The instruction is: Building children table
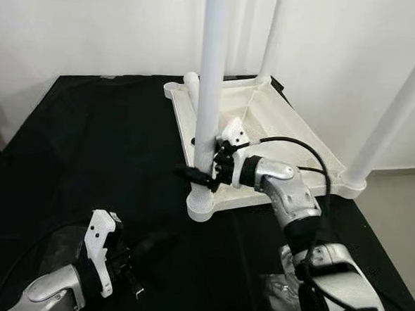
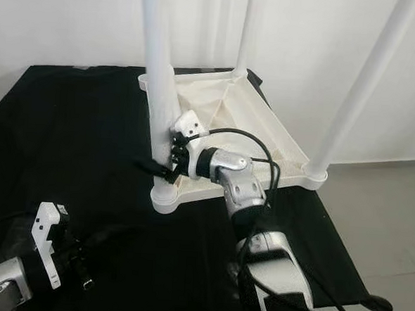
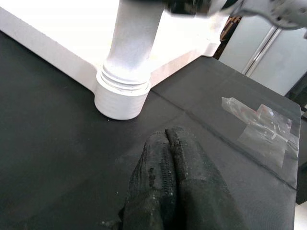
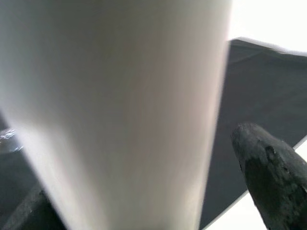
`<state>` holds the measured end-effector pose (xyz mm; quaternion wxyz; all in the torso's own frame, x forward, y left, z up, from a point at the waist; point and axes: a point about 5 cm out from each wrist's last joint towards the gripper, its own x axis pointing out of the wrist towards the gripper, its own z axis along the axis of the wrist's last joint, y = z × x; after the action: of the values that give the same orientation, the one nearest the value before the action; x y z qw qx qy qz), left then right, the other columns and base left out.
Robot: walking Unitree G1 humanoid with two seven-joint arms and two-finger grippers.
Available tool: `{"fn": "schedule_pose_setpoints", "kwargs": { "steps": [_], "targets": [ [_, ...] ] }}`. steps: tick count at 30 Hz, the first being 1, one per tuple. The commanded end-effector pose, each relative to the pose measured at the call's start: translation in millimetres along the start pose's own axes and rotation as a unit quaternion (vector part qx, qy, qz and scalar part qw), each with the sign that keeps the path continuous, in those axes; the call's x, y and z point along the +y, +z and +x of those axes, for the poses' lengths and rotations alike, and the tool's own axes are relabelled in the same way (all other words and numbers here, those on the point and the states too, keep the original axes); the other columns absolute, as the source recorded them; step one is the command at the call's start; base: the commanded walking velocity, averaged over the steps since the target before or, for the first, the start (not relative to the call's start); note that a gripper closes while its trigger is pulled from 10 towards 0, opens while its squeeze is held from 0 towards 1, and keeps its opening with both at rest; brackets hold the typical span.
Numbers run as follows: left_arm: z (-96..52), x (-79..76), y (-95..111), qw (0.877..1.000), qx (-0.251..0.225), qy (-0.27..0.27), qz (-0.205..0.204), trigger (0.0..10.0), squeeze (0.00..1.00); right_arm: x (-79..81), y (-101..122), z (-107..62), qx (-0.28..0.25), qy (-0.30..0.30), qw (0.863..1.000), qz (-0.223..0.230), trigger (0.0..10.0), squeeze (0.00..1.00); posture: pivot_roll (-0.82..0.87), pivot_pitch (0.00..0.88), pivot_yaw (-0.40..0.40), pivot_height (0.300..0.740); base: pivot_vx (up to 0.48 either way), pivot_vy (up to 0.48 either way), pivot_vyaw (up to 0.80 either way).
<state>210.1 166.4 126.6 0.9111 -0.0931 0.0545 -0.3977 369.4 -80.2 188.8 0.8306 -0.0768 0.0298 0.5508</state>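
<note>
The white children's table (image 1: 280, 125) lies upside down on a black cloth. Its near leg (image 1: 211, 71) stands upright in the near corner socket (image 1: 203, 208). My right gripper (image 1: 203, 175) is open around that leg just above the socket. In the right wrist view the leg (image 4: 120, 105) is very close, with one black finger (image 4: 273, 167) beside it. My left gripper (image 1: 156, 247) is low at the front left, shut and holding nothing. Its pressed-together fingers (image 3: 168, 182) point toward the socket (image 3: 122, 98), a short way off.
Two more legs stand upright, at the right corner (image 1: 393, 117) and the back corner (image 1: 271, 39). A white tube (image 1: 192, 91) lies by the far-left corner socket (image 1: 175, 90). Clear tape (image 3: 261, 124) sticks to the black cloth (image 1: 88, 155). A white wall stands behind.
</note>
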Motion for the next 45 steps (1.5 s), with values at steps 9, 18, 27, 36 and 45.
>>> {"fn": "schedule_pose_setpoints", "kwargs": {
  "steps": [9, 18, 27, 36, 45],
  "targets": [
    [-0.9, 0.0, -2.9, 1.0, 0.004, 0.002, -0.001, 10.0, 0.0, -7.5, -8.0, -0.1, 0.021, 0.013, 1.0, 0.017, 0.0, 0.0, 0.0, 0.053, 0.002, 0.74, 0.0, 0.0, 0.0],
    [-4.6, -4.1, -1.0, 1.0, 0.005, -0.003, -0.004, 10.0, 0.0, -6.8, -27.4, -20.6, 0.054, -0.036, 0.998, -0.015, 0.0, 0.0, -0.01, 0.088, -0.004, 0.74, 0.0, 0.0, 0.0],
    [-6.9, -3.8, 0.8, 1.0, 0.006, -0.004, -0.005, 10.0, 0.0, 66.7, -47.1, -2.7, 0.032, -0.308, 0.949, 0.062, 0.0, 0.0, -0.03, 0.094, 0.01, 0.74, 0.0, 0.0, 0.0],
    [-3.4, -2.2, 0.2, 1.0, 0.003, -0.001, -0.002, 10.0, 0.0, 68.5, -46.5, 10.5, 0.051, -0.262, 0.963, 0.045, 10.0, 0.0, -0.01, 0.078, -0.006, 0.74, 0.0, 0.0, 0.0],
    [-1.7, -0.6, -0.8, 1.0, 0.004, 0.0, -0.003, 10.0, 0.0, 45.8, -27.1, 11.3, 0.037, -0.24, 0.969, 0.05, 10.0, 1.0, -0.02, 0.06, -0.002, 0.74, 0.0, 0.0, 0.0]
  ]
}}
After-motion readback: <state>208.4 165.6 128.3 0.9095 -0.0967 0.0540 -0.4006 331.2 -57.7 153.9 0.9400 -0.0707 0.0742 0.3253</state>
